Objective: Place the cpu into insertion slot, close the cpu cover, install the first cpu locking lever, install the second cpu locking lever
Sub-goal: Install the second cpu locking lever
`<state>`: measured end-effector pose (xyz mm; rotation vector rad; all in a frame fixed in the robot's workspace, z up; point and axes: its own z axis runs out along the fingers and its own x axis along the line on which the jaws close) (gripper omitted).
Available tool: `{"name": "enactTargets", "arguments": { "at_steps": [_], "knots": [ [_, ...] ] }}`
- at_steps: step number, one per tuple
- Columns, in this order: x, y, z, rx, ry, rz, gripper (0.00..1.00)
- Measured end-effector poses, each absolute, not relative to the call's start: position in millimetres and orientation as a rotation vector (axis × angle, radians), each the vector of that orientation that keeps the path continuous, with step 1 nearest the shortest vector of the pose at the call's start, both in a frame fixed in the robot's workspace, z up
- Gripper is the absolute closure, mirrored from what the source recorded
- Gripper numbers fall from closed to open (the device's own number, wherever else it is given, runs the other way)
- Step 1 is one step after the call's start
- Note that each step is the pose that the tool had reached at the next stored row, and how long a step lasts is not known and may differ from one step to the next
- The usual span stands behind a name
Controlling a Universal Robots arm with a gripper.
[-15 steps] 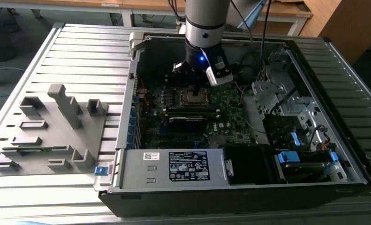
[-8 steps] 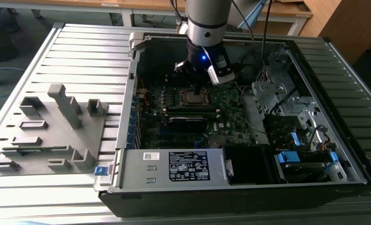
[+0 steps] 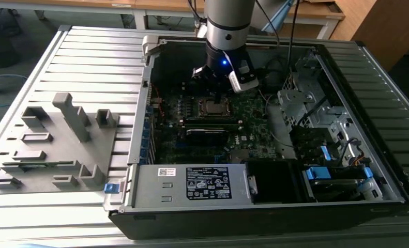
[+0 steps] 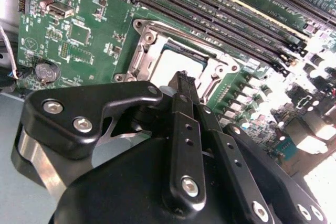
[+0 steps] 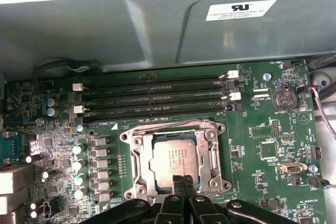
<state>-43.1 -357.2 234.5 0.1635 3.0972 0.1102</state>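
Fingers pinched together, holding nothing, gripper poised to press the thin silvery metal cpu cover over the silver-grey square cpu.

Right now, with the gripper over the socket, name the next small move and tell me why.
Probably lower the gripper a little, onto the near edge of the cpu cover. In both wrist views the cpu already lies in the socket with the cover's frame down around it, so placing and closing look done. The fingers are together, tips just over that edge, where a lever would likely be worked.
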Motion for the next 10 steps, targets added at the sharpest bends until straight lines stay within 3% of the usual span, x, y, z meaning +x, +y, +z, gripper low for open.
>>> {"name": "enactTargets", "arguments": {
  "at_steps": [10],
  "knots": [
    [-43.1, -357.2, 235.9, 0.164, 3.097, 0.110, 0.89]
  ]
}}
